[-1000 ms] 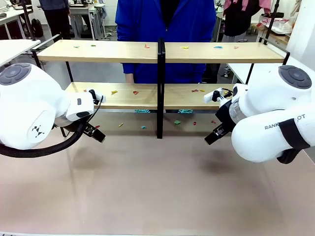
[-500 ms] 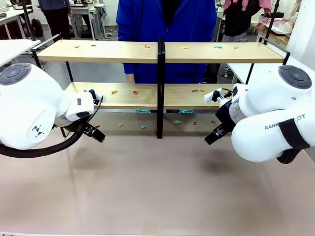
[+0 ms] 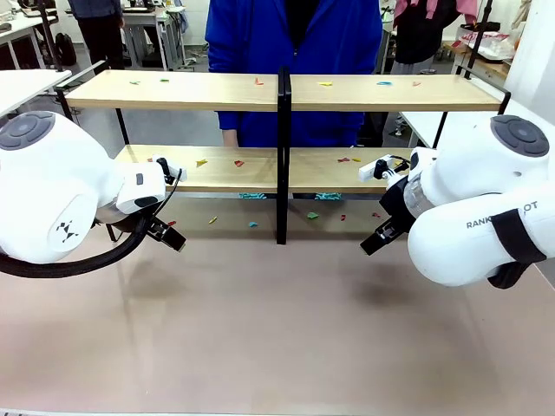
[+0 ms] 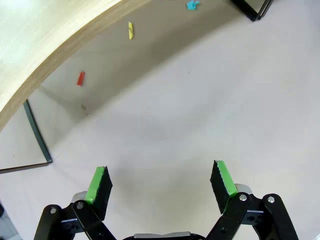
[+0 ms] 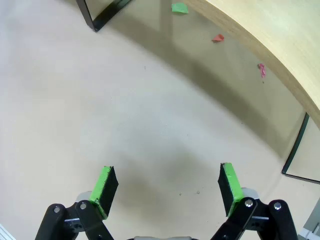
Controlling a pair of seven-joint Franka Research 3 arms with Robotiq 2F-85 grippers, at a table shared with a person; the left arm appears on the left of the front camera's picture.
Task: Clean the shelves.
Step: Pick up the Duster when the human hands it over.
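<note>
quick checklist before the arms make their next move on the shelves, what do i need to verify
1. Left gripper open and empty: ok.
2. Right gripper open and empty: ok.
3. Shelves clean: not ok, coloured scraps lie on both boards.
4. Table under the lower board clean: not ok, loose bits lie there.
5. Person keeping hands off the rack: cannot tell, hands hidden behind it.

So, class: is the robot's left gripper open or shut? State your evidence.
Open: in its wrist view the left gripper has its green pads wide apart, with the table showing between them and nothing held.
</note>
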